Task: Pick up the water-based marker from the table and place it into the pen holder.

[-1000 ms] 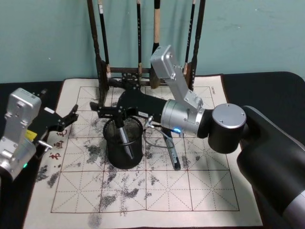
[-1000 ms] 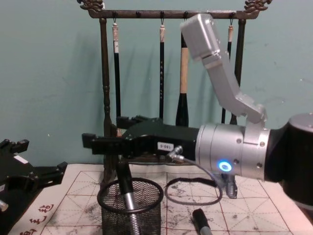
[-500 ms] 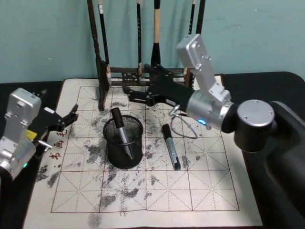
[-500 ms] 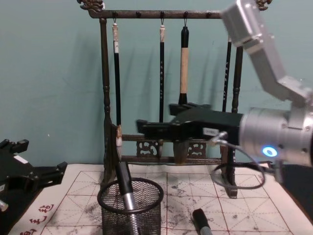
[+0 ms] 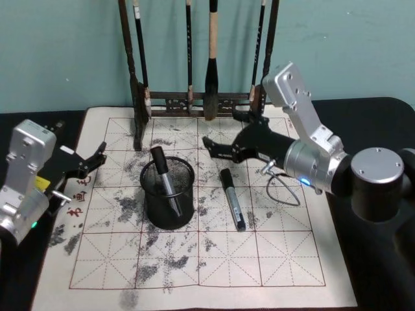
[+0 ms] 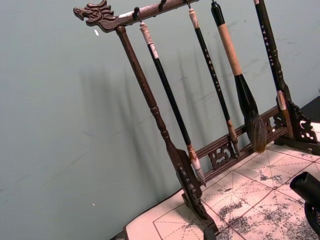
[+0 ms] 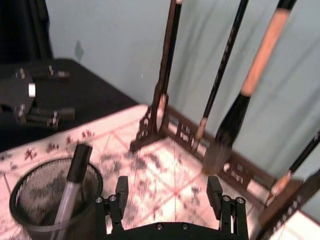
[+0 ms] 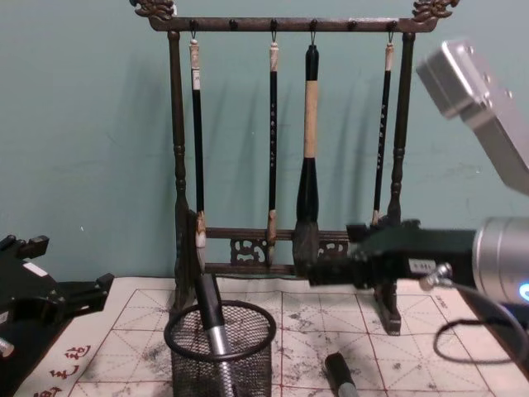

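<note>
Silver-cased arms (image 5: 303, 120) carry a black left end effector (image 5: 91, 159) and right end effector (image 7: 168, 192), a blue light (image 5: 303, 182), seemingly a looped cable (image 5: 285, 195).

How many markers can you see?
2. One marker stands tilted inside the pen holder, its black cap sticking out. The other marker lies flat on the paper mat, just to the holder's right. The mesh shows no more inside.

Your head view looks steeply down on the ink-stained gridded paper mat (image 5: 272, 259); your chest view looks level across it at the tall dark wooden brush rack (image 8: 177, 165). Both share the round black wire-mesh pen holder (image 5: 155, 210), seen close from the right wrist. The left wrist looks up at the rack.
</note>
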